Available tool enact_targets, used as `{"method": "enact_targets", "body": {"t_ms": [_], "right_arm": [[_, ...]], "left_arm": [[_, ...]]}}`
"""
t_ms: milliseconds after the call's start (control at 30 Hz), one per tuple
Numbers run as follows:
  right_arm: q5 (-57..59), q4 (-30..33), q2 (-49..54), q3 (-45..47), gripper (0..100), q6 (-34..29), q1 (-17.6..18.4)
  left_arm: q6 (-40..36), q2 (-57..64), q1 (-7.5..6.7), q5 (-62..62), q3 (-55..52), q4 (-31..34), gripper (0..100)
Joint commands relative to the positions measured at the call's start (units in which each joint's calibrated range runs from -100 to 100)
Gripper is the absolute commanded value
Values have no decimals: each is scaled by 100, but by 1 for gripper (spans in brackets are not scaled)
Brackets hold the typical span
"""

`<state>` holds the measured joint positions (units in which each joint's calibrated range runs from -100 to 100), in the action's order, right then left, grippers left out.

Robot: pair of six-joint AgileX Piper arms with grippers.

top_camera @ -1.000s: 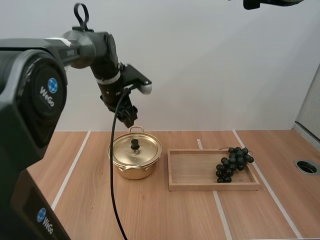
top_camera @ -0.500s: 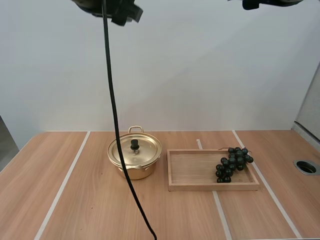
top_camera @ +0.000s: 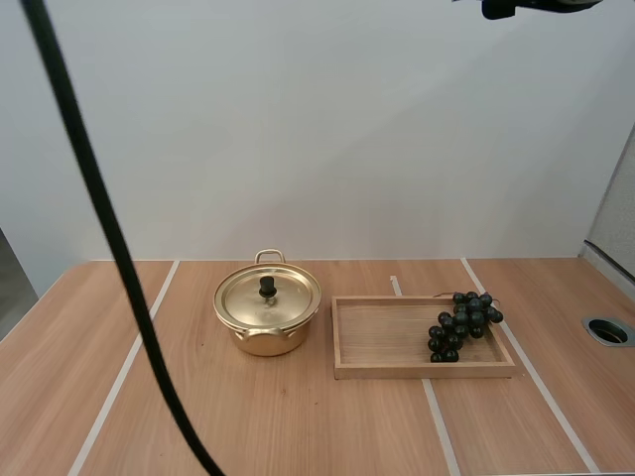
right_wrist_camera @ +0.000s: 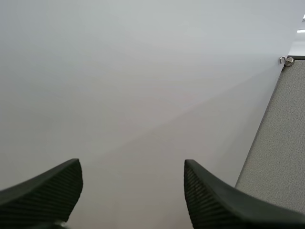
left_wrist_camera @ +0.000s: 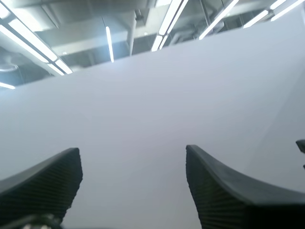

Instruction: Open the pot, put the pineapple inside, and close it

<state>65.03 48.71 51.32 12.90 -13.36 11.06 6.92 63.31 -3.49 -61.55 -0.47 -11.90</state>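
Pot [top_camera: 268, 319]: gold-coloured metal, upright on the table [top_camera: 298, 426], left of centre. The lid [top_camera: 283, 300] is on and sits flat and level with the rim, so the pot is closed. A black knob [top_camera: 267, 287] stands at the lid's centre. There are two loop handles, one at the far rim [top_camera: 269, 257] and one at the near rim [top_camera: 264, 335].

Tray [top_camera: 382, 337]: shallow wooden rectangle, just right of the pot with a narrow gap between them, not touching. Its long side runs across the table.

Grapes [top_camera: 463, 322]: one dark bunch lying in the tray's right end. The top of the bunch is at the far-right corner, against the rim. I cannot tell whether it overhangs the rim. The rest of the tray floor is bare wood.

Table: light wood grain with three white stripes running front to back. One stripe [top_camera: 124, 372] is left of the pot, one [top_camera: 437, 416] passes under the tray, and one [top_camera: 541, 382] is right of the tray. A round dark hole [top_camera: 608, 330] sits near the right edge.

Left gripper [left_wrist_camera: 131, 149]: fingers [left_wrist_camera: 43, 191] spread wide, ribbed inner faces turned toward each other. Nothing is held between them. It is aimed at a plain white wall [left_wrist_camera: 143, 105].

Right gripper [right_wrist_camera: 131, 162]: fingers [right_wrist_camera: 224, 205] equally wide apart, ribbed faces showing, nothing held, also facing the white wall.

A dark robot part [top_camera: 536, 8] shows at the top edge of the high view, on the right. I cannot tell which part it is.
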Motion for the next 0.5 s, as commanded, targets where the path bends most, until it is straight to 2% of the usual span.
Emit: {"method": "enact_targets", "body": {"t_ms": [0,133,267,367,467], "right_arm": [[36,27,79,-32,100,19,-26],[-255,-41,79,-32,100,-211,-26],[-237,-41,79,-32,100,-236,-26],[-401,-175,79,-32,100,-388,-26],[358,-671,232,-32,100,-1039,-26]], "left_arm": [[-87,282,-4,-89,17,318,100],[-458,507,-4,-1173,-41,1145,100],[-1082,797,-4,-1157,-402,1996,100],[-1208,1103,-4,-1019,-790,2182,100],[-1217,1480,-4,-853,-1290,2187,100]]}}
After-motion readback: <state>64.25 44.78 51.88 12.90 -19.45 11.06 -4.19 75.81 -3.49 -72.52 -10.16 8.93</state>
